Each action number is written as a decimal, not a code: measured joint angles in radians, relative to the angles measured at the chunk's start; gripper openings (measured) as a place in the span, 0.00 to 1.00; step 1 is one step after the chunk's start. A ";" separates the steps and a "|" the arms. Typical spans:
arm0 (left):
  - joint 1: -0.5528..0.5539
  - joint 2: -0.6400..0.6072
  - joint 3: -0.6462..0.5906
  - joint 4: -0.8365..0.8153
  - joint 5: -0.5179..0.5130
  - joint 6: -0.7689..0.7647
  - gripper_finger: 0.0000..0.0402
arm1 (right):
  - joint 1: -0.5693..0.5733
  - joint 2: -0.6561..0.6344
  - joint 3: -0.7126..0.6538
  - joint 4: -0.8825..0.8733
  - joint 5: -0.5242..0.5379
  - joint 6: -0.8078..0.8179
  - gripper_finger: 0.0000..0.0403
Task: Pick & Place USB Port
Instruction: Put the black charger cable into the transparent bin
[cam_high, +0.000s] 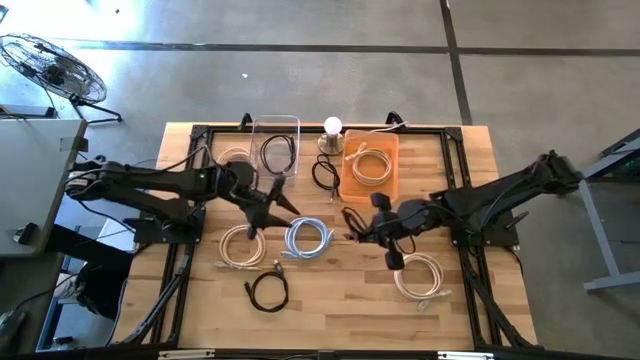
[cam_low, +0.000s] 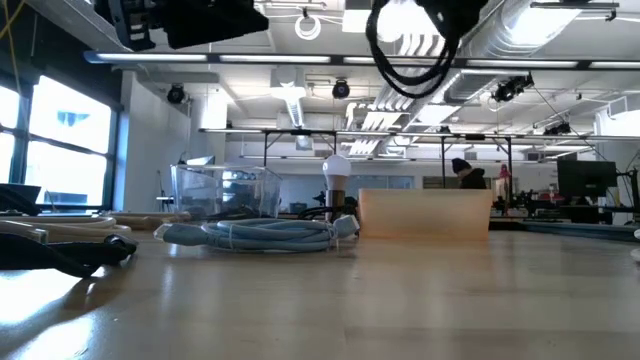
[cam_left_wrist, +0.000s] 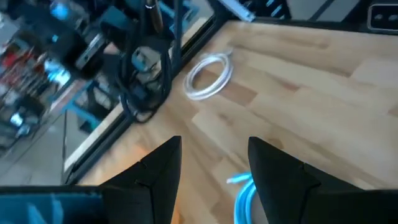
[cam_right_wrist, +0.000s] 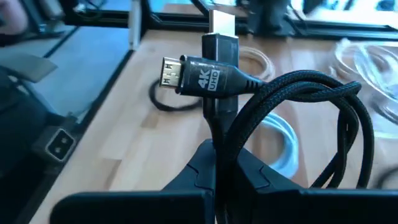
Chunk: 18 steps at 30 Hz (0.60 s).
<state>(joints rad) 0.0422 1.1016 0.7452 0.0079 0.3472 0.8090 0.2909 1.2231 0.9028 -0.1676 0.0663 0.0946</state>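
My right gripper (cam_high: 358, 228) hovers over the table's middle, shut on a black braided cable (cam_right_wrist: 292, 93) with a gold-tipped plug marked 4K (cam_right_wrist: 193, 74). In the low view the cable's loop (cam_low: 376, 50) hangs high above the wood. My left gripper (cam_high: 266, 208) is open, above the gap between a beige coil (cam_high: 240, 245) and a light-blue coil (cam_high: 308, 237), touching nothing. In its wrist view the fingers (cam_left_wrist: 158, 171) frame bare wood, with the blue cable (cam_left_wrist: 245, 193) beside them. An orange bin (cam_high: 385, 150) holding a beige cable stands at the far side. My right gripper pinches the black cable between its two fingers (cam_right_wrist: 199, 168), on bunched strands of the coil (cam_right_wrist: 217, 134) just behind the plug. The cable is lifted clear of the table. The plug stands above the fingertips and the loops hang off to one side.
A clear bin (cam_high: 275, 128) holding a black cable and a light bulb (cam_high: 332, 127) stand at the far edge. A black cable (cam_high: 325, 175) lies by the orange bin. A black coil (cam_high: 268, 290) and a white coil (cam_high: 420, 275) lie near the front. A dark frame rims the table.
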 joint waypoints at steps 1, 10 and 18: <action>0.000 0.021 0.000 0.022 0.018 0.007 0.45 | 0.000 0.015 0.000 0.020 -0.024 -0.010 0.02; 0.003 0.160 0.001 0.170 0.092 0.025 0.45 | -0.005 0.170 -0.001 0.272 -0.218 -0.100 0.02; 0.003 0.173 -0.001 0.193 0.104 0.003 0.45 | -0.005 0.217 -0.001 0.349 -0.242 -0.152 0.02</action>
<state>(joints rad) 0.0454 1.2751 0.7444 0.2005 0.4510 0.8122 0.2859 1.4398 0.9016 0.1812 -0.1753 -0.0576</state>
